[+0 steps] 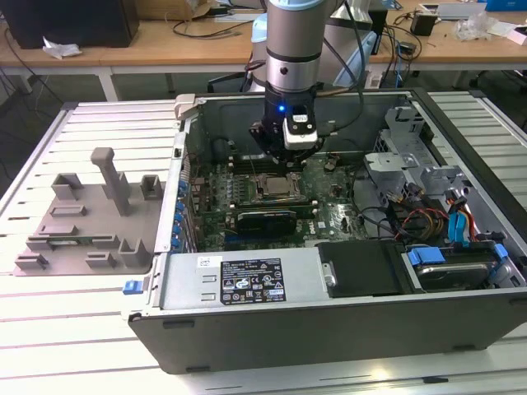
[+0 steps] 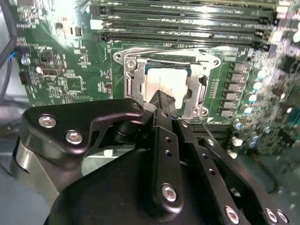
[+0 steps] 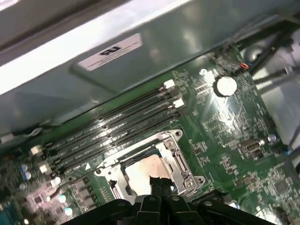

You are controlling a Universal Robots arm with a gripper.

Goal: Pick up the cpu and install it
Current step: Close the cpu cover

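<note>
Cpu (image 3: pixel 140 171) is lying flat inside the socket frame (image 3: pixel 180 161) on the motherboard (image 3: pixel 225 136); claw (image 3: pixel 159 182) is hanging just over its near edge, fingers pressed together, gripping nothing; contact unclear; chip is looking light, rigid, slick-topped, probably fragile underneath; opposite edges are seeming the safest hold.

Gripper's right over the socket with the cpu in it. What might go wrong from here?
1. The gripper sits right at the cpu, which lies inside the socket frame; pressing down on a slightly skewed chip may damage the socket.
2. The frame's metal edges crowd the gripper, so sideways drift might snag.
</note>
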